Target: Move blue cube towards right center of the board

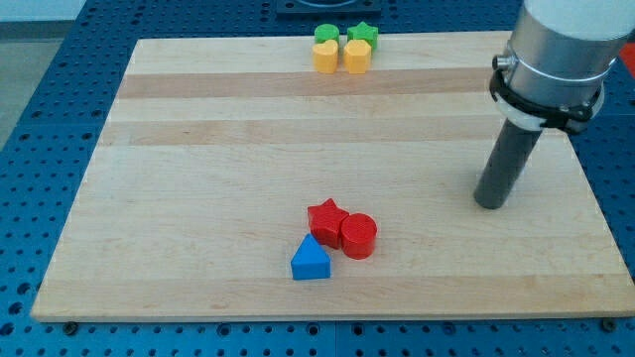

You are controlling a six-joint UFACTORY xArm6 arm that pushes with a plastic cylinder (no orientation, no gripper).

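The only blue block in view (311, 260) looks triangular and lies near the view's bottom centre of the wooden board (198, 198). It touches a red star (326, 219) just above it, and a red cylinder (358, 236) sits at its upper right. My tip (489, 203) rests on the board at the view's right, far to the right of these blocks and a little higher. It touches no block.
At the view's top centre edge of the board sit a green cylinder (325, 36), a green star (363, 35), a yellow rounded block (325, 57) and a yellow heart-like block (357, 56), packed together. A blue perforated table surrounds the board.
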